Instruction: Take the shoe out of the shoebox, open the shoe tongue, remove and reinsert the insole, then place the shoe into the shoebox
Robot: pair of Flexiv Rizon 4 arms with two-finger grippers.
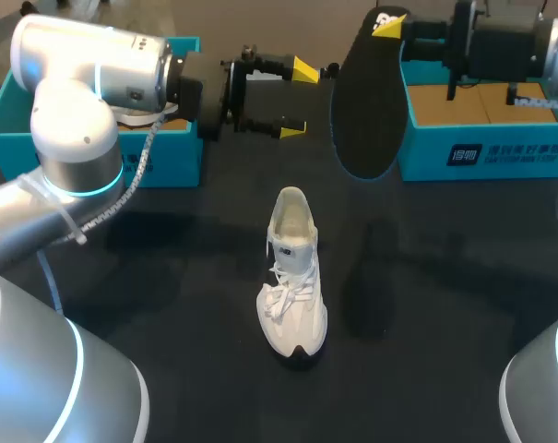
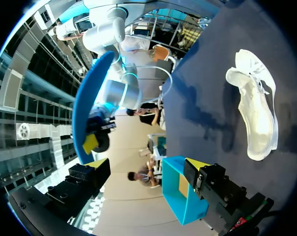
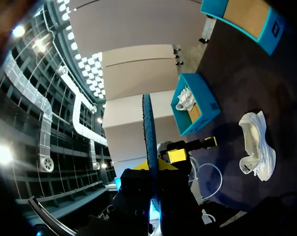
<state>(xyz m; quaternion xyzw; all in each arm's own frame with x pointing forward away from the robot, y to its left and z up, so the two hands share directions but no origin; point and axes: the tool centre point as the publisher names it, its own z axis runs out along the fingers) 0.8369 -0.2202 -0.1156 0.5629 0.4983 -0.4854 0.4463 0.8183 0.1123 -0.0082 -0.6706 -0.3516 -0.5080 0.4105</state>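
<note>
Currently: shoe (image 1: 292,277) is out of the boxes and stands on its sole mid-surface (image 1: 426,305), toe toward the near edge, opening facing up. Insole (image 1: 369,111) is out of it. The right hand (image 1: 394,26) is clamped on one end of it, holding it above the surface by the left end of the right teal box (image 1: 500,152). Its black side faces the head camera, and the left wrist view shows its blue side. Left hand (image 1: 297,99) is open with nothing in it, hovering just beside the insole, near the left teal box (image 1: 182,157). That box holds a second white shoe (image 3: 184,100).
</note>
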